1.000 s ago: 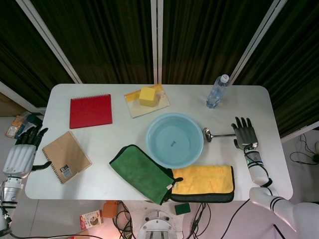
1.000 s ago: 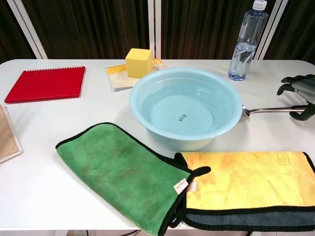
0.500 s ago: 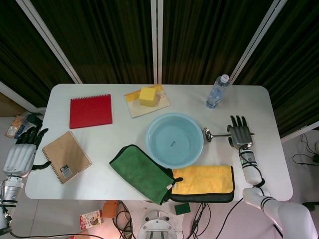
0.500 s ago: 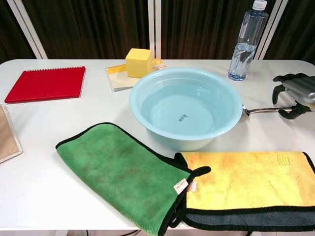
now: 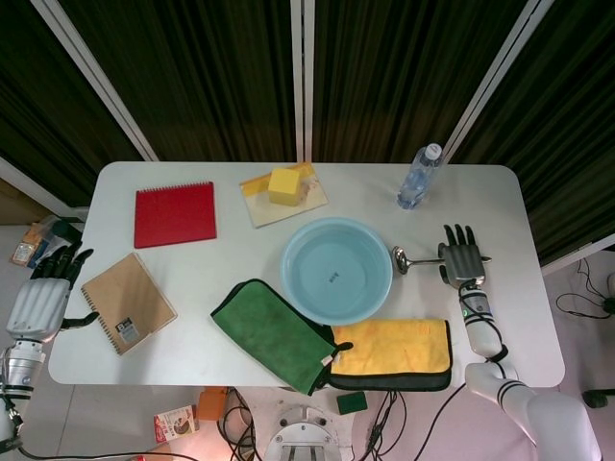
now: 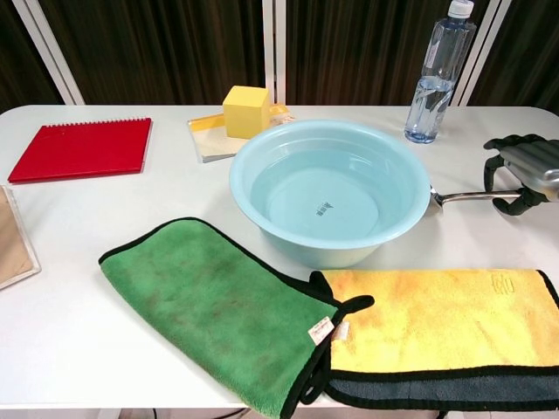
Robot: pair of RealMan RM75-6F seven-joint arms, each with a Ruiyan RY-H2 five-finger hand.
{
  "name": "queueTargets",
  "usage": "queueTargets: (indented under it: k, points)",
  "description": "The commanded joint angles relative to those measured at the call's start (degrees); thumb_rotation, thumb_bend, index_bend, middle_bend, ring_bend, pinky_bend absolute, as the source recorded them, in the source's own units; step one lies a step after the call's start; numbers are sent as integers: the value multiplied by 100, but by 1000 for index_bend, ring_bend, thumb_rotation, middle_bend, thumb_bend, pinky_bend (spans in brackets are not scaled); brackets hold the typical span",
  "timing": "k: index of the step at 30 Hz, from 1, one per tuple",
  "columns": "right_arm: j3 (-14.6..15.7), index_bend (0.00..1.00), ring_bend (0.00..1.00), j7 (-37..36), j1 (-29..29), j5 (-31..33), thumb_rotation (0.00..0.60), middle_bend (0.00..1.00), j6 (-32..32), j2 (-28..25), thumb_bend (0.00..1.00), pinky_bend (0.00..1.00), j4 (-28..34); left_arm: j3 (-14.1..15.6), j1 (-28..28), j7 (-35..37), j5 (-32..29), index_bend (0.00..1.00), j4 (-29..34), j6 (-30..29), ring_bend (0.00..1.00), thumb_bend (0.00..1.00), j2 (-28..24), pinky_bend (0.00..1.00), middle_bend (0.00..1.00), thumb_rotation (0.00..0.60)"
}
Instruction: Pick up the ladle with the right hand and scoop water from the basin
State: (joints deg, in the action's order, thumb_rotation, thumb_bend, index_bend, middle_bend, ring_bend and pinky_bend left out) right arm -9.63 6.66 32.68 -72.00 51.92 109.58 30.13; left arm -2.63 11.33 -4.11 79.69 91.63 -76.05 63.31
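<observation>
A light blue basin (image 5: 336, 270) (image 6: 330, 194) holding water sits mid-table. The metal ladle (image 5: 411, 260) (image 6: 460, 197) lies on the table just right of the basin, bowl end by the rim, handle pointing right. My right hand (image 5: 462, 257) (image 6: 522, 171) hovers over the handle's far end with fingers curved down on both sides of it; no closed grip shows. My left hand (image 5: 42, 295) hangs off the table's left edge, fingers apart, holding nothing.
A water bottle (image 5: 418, 179) stands behind the ladle. A yellow cloth (image 5: 394, 348) and green cloth (image 5: 274, 332) lie in front of the basin. A red notebook (image 5: 174, 213), brown notebook (image 5: 127, 303) and yellow block (image 5: 284, 186) on a pad lie to the left and back.
My right hand has slid left along the ladle handle toward the basin and lowered over it. The ladle and left hand have not moved.
</observation>
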Motion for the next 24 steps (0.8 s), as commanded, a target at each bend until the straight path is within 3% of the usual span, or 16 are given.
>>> queueTargets:
  k: [1,24]
  points:
    - [-31,490,0,-11,11,6,600,49,-22,43,413,0,-61,2,3,12,-10,110,-9,23,0,20,-5,147,3,600]
    - [-122,522,0,-210,76,-49,600,78,-230,254,406,0,-521,-36,63,16,-95,110,-105,173,0,20,52,147,3,600]
